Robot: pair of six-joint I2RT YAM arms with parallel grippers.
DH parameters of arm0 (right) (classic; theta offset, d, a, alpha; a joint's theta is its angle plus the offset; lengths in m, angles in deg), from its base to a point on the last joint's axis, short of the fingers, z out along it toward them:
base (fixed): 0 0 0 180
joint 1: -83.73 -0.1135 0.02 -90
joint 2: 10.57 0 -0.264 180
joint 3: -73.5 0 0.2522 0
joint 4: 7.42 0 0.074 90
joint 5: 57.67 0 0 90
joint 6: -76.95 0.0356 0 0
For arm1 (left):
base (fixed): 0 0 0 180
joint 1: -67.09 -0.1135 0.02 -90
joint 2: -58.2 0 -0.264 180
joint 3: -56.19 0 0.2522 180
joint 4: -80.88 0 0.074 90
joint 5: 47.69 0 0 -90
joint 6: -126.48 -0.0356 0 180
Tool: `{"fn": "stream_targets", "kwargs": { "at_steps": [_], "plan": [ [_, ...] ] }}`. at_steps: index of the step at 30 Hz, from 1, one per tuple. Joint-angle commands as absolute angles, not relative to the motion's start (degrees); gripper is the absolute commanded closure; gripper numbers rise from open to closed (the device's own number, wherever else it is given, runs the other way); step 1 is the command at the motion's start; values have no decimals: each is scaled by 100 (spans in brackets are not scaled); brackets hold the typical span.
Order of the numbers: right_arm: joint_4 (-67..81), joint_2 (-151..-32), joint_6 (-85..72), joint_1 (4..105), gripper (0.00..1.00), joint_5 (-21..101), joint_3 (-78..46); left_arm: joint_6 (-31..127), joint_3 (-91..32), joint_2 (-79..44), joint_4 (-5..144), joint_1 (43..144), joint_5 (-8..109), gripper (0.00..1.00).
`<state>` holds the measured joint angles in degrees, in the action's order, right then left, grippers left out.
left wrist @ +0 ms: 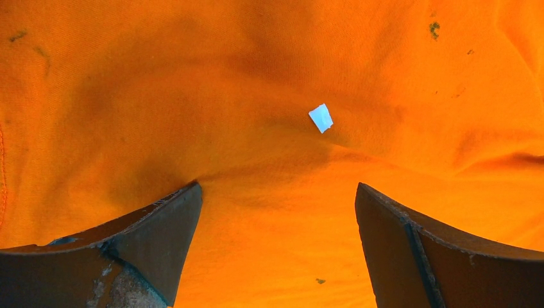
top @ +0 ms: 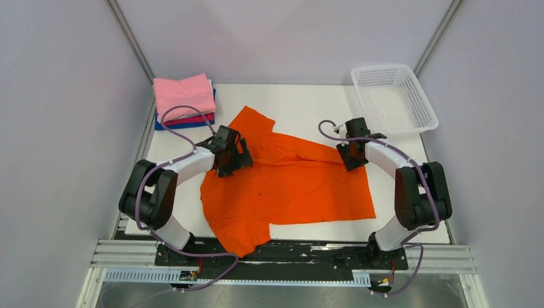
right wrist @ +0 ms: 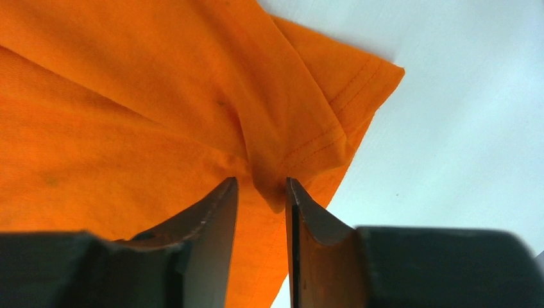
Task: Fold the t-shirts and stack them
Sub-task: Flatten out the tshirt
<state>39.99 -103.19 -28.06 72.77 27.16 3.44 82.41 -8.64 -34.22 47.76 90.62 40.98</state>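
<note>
Two hands at the orange t-shirt (top: 295, 186): left hand (left wrist: 276, 192) wide above it, right hand (right wrist: 262, 186) closing on a fold.

The pink folded t-shirt (top: 185, 95) hid all but thin edges of the magenta t-shirt (top: 192, 119) and blue t-shirt (top: 181, 126) beneath. The orange t-shirt (left wrist: 256, 77) overran the left wrist view on every side. Its small white scrap (left wrist: 321, 119) was unidentifiable.

no legible text or labels anywhere
</note>
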Motion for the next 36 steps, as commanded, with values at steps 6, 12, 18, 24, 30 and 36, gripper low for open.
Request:
{"fn": "stream_targets", "kwargs": {
  "at_steps": [6, 12, 18, 24, 30, 36],
  "plan": [
    [3827, -10018, -2828, 7359, 100, 2498, 231, 8035, -480, -3961, 4154, 8950, 3766, 0],
    [3191, -9772, -2934, 7307, 100, 2099, 189, 8032, -544, -3870, 4086, 8950, 3713, 0],
    [2434, -10103, -3001, 7273, 100, 1449, -222, 7996, -645, -3639, 3930, 8950, 3401, 0],
    [2306, -10832, -2852, 7266, 100, 482, -841, 8058, -604, -3636, 3958, 8950, 3398, 0],
    [2057, -11294, -2596, 7248, 99, 283, -1236, 8079, -563, -3609, 3980, 8950, 3410, 0],
    [1654, -11490, -2503, 7194, 96, 484, -1516, 8107, -505, -3559, 4012, 8950, 3413, 0]
  ]
}}
